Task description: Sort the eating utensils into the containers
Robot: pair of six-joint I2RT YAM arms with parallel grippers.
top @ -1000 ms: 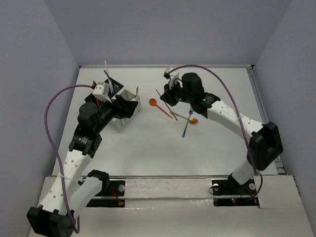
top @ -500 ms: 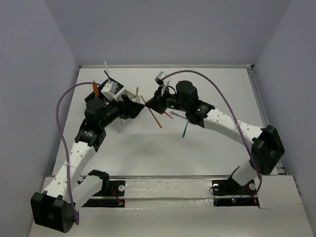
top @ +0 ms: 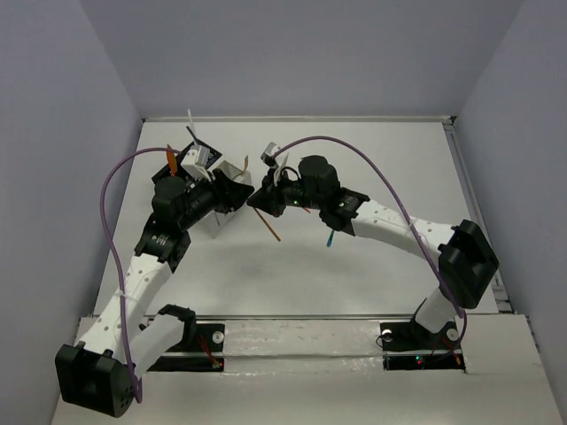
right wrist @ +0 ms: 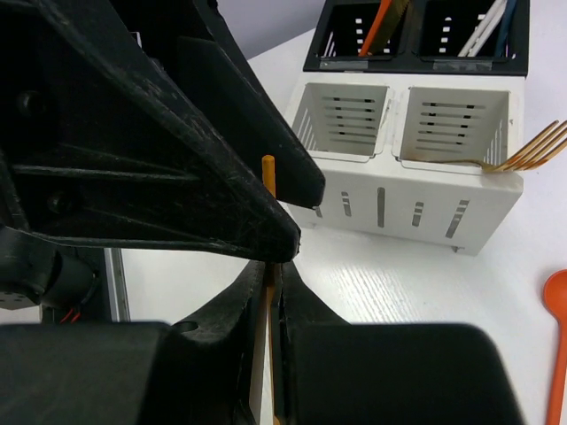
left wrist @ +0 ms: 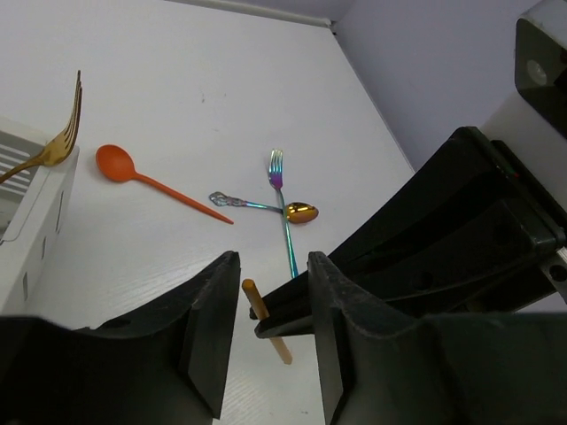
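My right gripper (right wrist: 273, 266) is shut on a thin orange-brown stick (right wrist: 268, 177), which stands up from between its fingers. In the top view the stick (top: 271, 227) pokes out below the spot where both grippers meet. My left gripper (left wrist: 273, 262) is open, one jaw on each side of the stick (left wrist: 264, 320), with a gap on both sides. The white container (right wrist: 416, 208) holds a gold fork (right wrist: 532, 146). Behind it, the black container (right wrist: 416, 62) holds several utensils. An orange spoon (left wrist: 120, 164), a teal fork (left wrist: 285, 221) and a gold spoon (left wrist: 301, 212) lie on the table.
The two containers (top: 205, 159) stand at the far left of the table, partly hidden by my left arm. The loose utensils lie mid-table under my right arm, where only the teal fork (top: 330, 237) and a bit of the orange spoon show. Walls close the table in on three sides.
My right arm has swung left, carrying the stick from mid-table to my left gripper. The left jaws have narrowed around the stick.
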